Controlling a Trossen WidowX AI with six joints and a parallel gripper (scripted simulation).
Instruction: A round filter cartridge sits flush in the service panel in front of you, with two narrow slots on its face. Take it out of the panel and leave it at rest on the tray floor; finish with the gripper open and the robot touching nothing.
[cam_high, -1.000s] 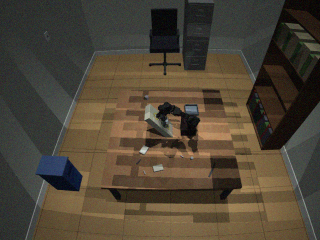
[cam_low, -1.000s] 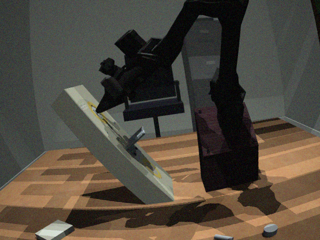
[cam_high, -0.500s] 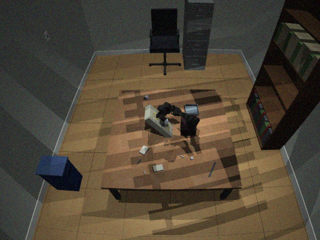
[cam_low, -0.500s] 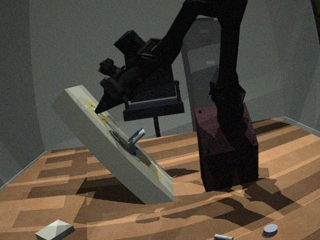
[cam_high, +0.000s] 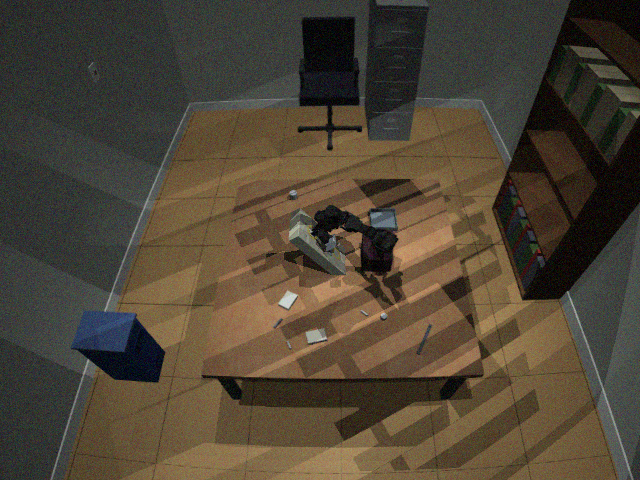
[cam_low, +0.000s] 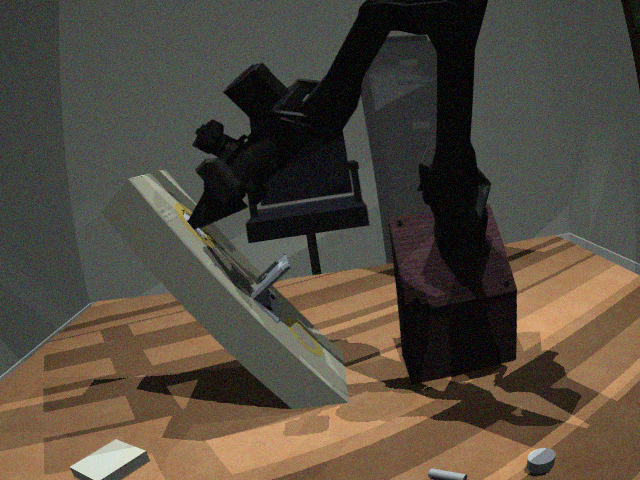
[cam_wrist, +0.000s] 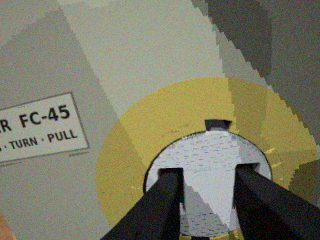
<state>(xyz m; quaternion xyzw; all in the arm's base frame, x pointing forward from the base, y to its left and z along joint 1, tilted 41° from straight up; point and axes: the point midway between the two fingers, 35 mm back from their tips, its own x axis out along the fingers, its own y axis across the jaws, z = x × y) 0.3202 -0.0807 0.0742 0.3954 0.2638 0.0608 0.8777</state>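
The round grey filter cartridge (cam_wrist: 208, 183) sits flush in a yellow ring (cam_wrist: 134, 154) on the tilted beige service panel (cam_low: 232, 294). My gripper (cam_wrist: 205, 178) is pressed against the cartridge face, fingers a little apart, with one tip in each of the two narrow slots. It also shows in the side view (cam_low: 193, 222), tips at the upper part of the panel. A label (cam_wrist: 43, 130) beside the ring reads FC-45, TURN, PULL. The grey tray (cam_high: 383, 218) lies flat on the table behind the arm's base, with nothing in it.
The dark pedestal (cam_low: 454, 294) of the arm stands right of the panel. A grey lever (cam_low: 271, 273) sticks out of the panel lower down, above a second yellow ring (cam_low: 307, 338). White blocks (cam_high: 287, 299), a small can (cam_high: 292, 194) and pens (cam_high: 423, 338) lie on the table.
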